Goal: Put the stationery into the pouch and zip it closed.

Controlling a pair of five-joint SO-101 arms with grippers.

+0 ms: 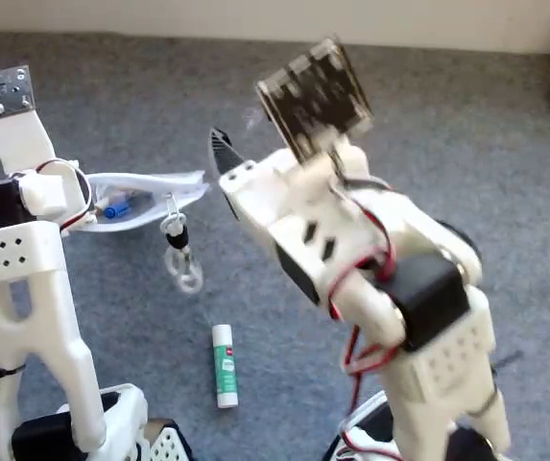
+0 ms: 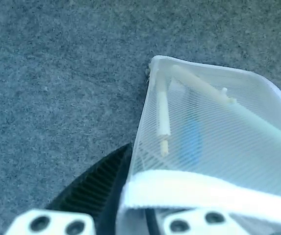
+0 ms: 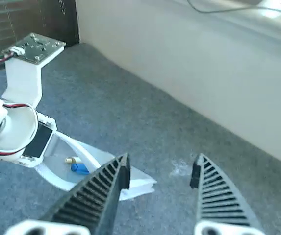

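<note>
Pouch (image 1: 150, 197) of white mesh, held above the grey carpet (image 1: 447, 144) toward the left of the high view, one end caught in the left pincer (image 2: 123, 164). Left pincer clenched on the pouch's white-banded edge, with one black ribbed finger (image 2: 96, 181) beneath the mesh and the white band draped across the pincer's front.

Inside the mesh, from the left wrist view: a blue item (image 2: 191, 139), a white stick (image 2: 162, 112) just beside it, and a second pale stick slanting across above both. From the right wrist view, pouch mouth apparently open, with the blue item and a small yellowish piece beside it lying within.

At the pouch's free end, in the high view: a dark zip pull (image 1: 174, 229) with a clear ring (image 1: 186, 274) dangling above the carpet toward the arm bases.

Right pincer (image 3: 161, 169) raised over the carpet, fingers spread wide, nothing between them. Placed beyond the pouch's free end, on the side away from the left pincer, near the pouch but not touching it. Pale wall (image 3: 204, 73) beyond the carpet's far edge.

Glue stick (image 1: 224, 365), white with a green label, lying on the carpet between the two arm bases, apart from the pouch and just past the clear ring, untouched by either pincer.
</note>
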